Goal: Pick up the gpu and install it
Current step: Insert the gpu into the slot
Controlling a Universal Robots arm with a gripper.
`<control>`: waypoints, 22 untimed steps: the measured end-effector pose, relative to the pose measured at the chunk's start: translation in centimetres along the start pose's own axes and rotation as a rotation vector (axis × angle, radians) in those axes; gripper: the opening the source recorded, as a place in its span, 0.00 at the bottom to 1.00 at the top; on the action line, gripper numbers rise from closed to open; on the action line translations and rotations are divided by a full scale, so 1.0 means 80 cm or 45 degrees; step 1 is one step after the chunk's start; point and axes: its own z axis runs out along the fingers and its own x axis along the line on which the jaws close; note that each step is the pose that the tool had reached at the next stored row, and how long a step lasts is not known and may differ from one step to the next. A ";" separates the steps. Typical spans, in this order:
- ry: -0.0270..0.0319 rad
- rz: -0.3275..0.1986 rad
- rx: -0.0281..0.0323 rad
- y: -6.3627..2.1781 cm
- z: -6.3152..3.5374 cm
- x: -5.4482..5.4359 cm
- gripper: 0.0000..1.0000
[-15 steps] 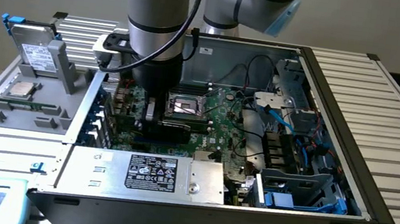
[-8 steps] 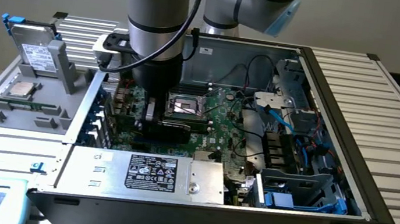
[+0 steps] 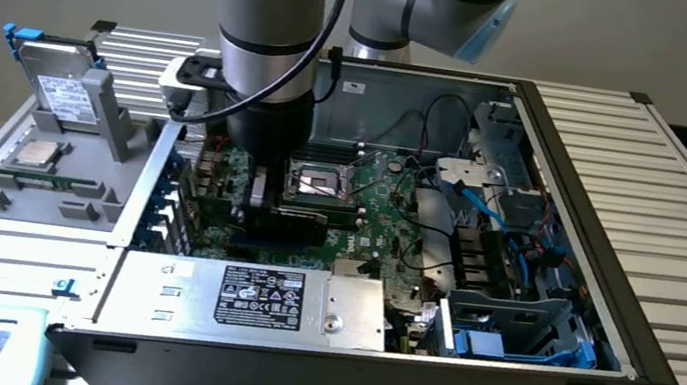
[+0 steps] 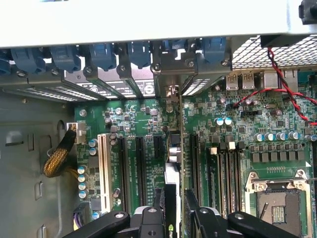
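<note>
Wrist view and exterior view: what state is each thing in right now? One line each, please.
Computer case: lying flat, side open.
gpu: on edge, down at the motherboard; whether it is seated cannot be told.
Gripper: shut on the gpu.
CPU socket: uncovered, no cooler on it.
Drive box: standing in the grey holder outside the case.

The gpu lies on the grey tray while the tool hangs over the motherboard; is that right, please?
Not quite: the gpu is gripped edge-on in the tool, not lying on the tray, as the wrist view shows. The tool does hang over the motherboard.
</note>
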 end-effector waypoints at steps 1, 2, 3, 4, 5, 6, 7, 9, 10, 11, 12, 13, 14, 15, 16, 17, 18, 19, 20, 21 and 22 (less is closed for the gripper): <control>-0.0004 0.000 0.0002 0.000 0.000 0.000 0.27; -0.0004 0.000 0.0002 0.000 0.000 0.000 0.27; -0.0004 0.000 0.0002 0.000 0.000 0.000 0.27; -0.0002 0.000 0.0001 0.000 0.000 0.000 0.27; -0.0001 0.000 0.0000 0.000 0.000 0.000 0.27; 0.0000 0.000 0.0000 0.000 0.000 0.000 0.27; 0.0001 -0.001 0.0000 0.000 0.000 0.000 0.27; 0.0003 -0.009 -0.0002 0.000 0.000 0.000 0.27; 0.0002 -0.010 -0.0001 0.000 0.000 0.000 0.27; 0.0001 -0.010 -0.0001 0.000 0.000 0.000 0.27; 0.0000 -0.010 -0.0001 0.000 0.000 0.000 0.27; 0.0000 -0.010 -0.0001 0.000 0.000 0.000 0.27; 0.0000 -0.010 -0.0001 0.000 0.000 0.000 0.27; 0.0000 -0.010 0.0000 0.000 0.000 0.000 0.27; -0.0001 -0.010 0.0000 0.000 0.000 0.000 0.27; -0.0002 -0.011 0.0001 0.000 0.000 0.000 0.27; -0.0002 -0.011 0.0000 0.000 0.000 0.000 0.27; -0.0001 -0.011 0.0000 0.000 0.000 0.000 0.27; 0.0000 -0.011 -0.0001 0.000 0.000 0.000 0.27; 0.0001 -0.011 -0.0001 0.000 0.000 0.000 0.27; 0.0002 -0.011 -0.0001 0.000 0.000 -0.001 0.27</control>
